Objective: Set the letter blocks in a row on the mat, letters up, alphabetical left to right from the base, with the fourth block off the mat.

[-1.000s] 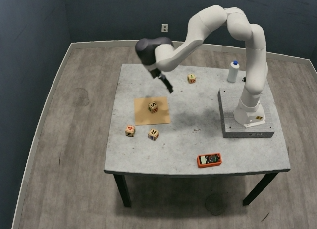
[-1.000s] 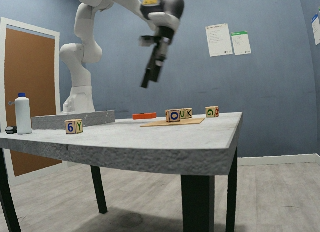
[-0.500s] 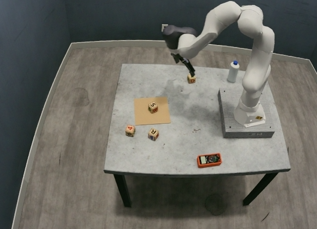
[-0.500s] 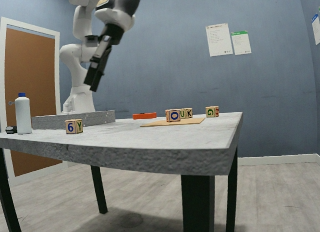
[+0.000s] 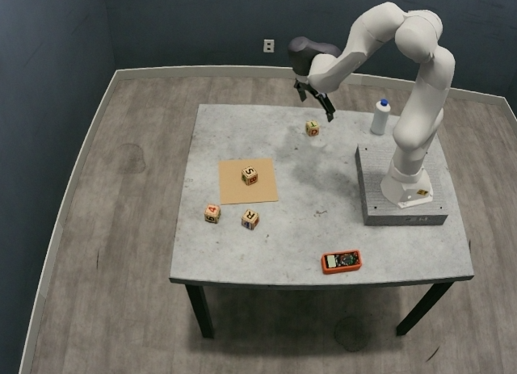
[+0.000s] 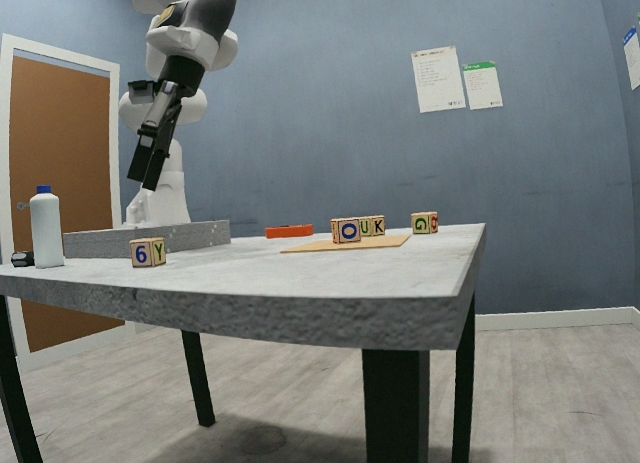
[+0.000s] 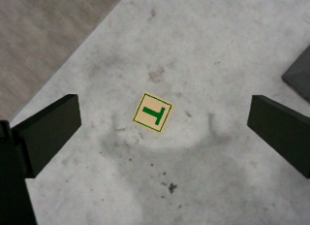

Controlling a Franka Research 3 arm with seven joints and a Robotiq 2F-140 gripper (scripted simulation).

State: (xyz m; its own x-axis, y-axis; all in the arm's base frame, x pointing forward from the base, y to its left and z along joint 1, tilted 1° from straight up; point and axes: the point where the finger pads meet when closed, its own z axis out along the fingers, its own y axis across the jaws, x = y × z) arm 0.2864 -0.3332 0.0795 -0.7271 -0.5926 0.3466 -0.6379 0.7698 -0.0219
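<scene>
The T block (image 5: 312, 128) lies on the bare table at the back, near the robot's base; it also shows in the exterior view (image 6: 147, 252). In the wrist view its green T (image 7: 153, 112) sits between my fingers, well below them. My gripper (image 5: 316, 106) (image 6: 146, 176) (image 7: 165, 110) hangs open and empty above this block. The S block (image 5: 249, 175) (image 6: 346, 230) stands on the tan mat (image 5: 245, 184) (image 6: 346, 245). The R block (image 5: 250, 219) (image 6: 372, 225) and the 4 block (image 5: 212, 213) (image 6: 424, 222) lie off the mat, past its front edge.
A white bottle (image 5: 380, 117) (image 6: 45, 226) stands beside the grey base plinth (image 5: 401, 187). An orange multimeter (image 5: 341, 261) (image 6: 288, 231) lies near the front edge of the table. The table's back edge is close behind the T block.
</scene>
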